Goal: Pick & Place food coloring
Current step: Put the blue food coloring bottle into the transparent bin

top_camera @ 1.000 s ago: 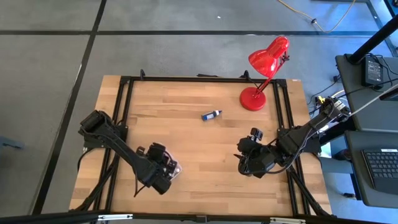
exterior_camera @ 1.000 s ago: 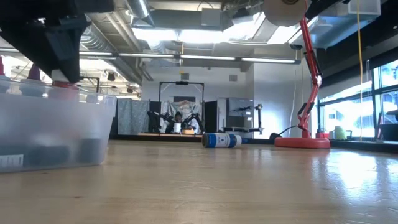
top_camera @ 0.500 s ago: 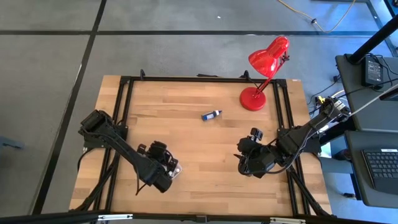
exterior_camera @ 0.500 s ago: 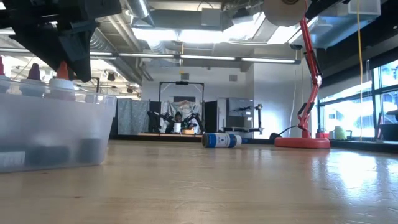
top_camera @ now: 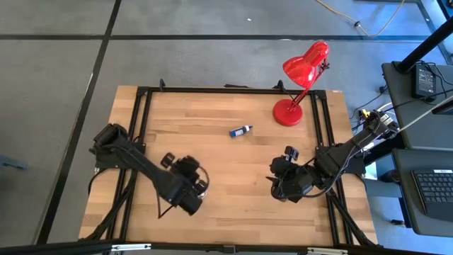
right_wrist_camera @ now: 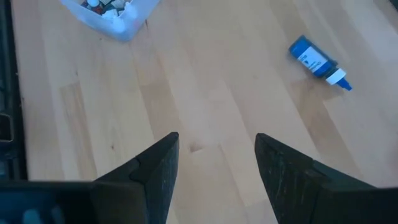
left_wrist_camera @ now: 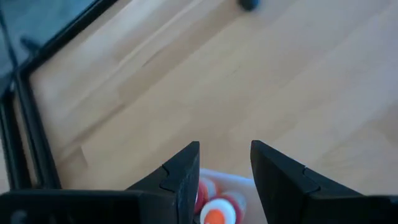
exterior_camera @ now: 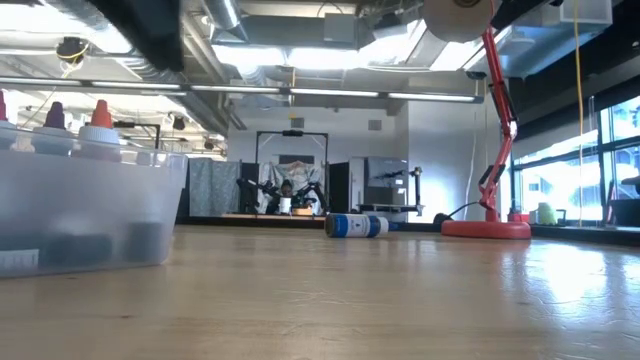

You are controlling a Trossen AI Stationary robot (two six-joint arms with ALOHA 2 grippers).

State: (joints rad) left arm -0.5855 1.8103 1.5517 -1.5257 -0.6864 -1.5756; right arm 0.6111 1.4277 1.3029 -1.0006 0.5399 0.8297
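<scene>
This looks like a robot lab in a big open workroom. A wooden table [top_camera: 212, 127] stands on a grey floor [top_camera: 56, 64]. Bare pipes [exterior_camera: 225, 20] and long lights [exterior_camera: 330, 95] hang overhead. Another robot rig [exterior_camera: 290, 190] stands far back, and a desk with a keyboard [top_camera: 433, 188] sits beside the table.

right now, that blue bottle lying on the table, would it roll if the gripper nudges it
Probably: the blue bottle lies on its side on bare wood, and its body looks round. It looks small, so likely light and easily pushed. Its narrow white cap end may make it curve.

Two dark arms, angular black fingers [left_wrist_camera: 184, 171]
</scene>
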